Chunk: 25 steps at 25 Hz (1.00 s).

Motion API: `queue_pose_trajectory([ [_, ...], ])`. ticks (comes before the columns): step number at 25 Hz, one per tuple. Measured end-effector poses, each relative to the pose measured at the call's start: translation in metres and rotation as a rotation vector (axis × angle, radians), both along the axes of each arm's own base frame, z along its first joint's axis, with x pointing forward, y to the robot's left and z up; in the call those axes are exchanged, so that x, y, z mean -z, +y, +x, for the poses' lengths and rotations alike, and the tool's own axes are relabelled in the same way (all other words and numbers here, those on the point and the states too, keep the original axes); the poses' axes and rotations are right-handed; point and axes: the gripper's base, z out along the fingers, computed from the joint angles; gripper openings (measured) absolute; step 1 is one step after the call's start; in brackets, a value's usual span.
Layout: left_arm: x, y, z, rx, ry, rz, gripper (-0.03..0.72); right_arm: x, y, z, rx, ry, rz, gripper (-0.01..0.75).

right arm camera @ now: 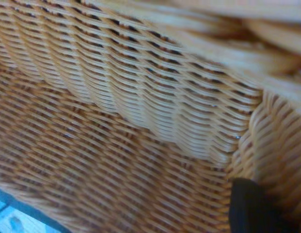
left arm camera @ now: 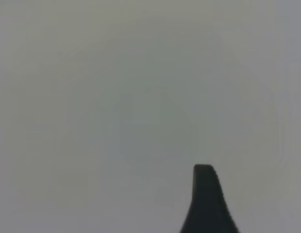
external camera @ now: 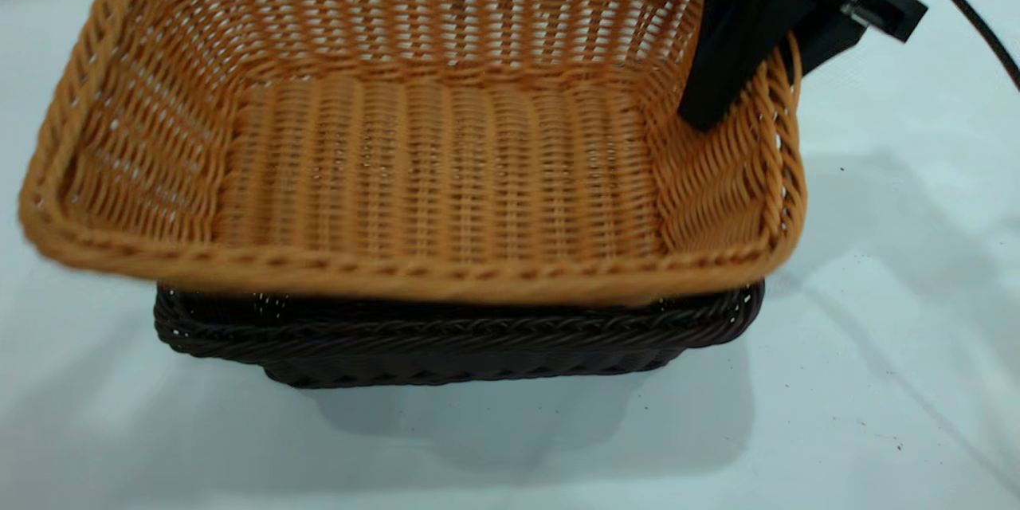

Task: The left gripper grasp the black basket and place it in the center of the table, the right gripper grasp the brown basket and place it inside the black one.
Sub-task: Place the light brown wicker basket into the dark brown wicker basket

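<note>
Second step under way — the right tool [external camera: 745, 88] clamps the rectangular orange-tan wicker basket's [external camera: 430, 167] side wall, tilted above the dark brown-black wicker basket [external camera: 454, 339]; next, level and lower it inside. Left tool [left arm camera: 207, 201]: grip state can't be told.

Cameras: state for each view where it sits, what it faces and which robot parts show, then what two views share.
Exterior: in front, looking down on the brown basket over the black basket on the table; right gripper on its rim.
Left wrist: faces a blank surface; one fingertip shows.
Right wrist: inside the brown basket; one fingertip shows.
Shared: exterior and right wrist both show the brown basket.
</note>
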Motion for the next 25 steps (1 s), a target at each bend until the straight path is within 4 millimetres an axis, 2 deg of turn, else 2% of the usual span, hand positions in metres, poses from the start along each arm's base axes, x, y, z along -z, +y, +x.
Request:
queue_pose_trajectory([
  [10,0.0,0.0,0.0,0.003,0.003,0.0,0.418,0.018,0.003,-0.001,0.001,0.058,-0.036,0.111],
  [25,0.001,0.0,0.0,0.003,0.013,-0.017,0.418,0.02,0.003,0.003,0.031,0.032,-0.061,0.111],
])
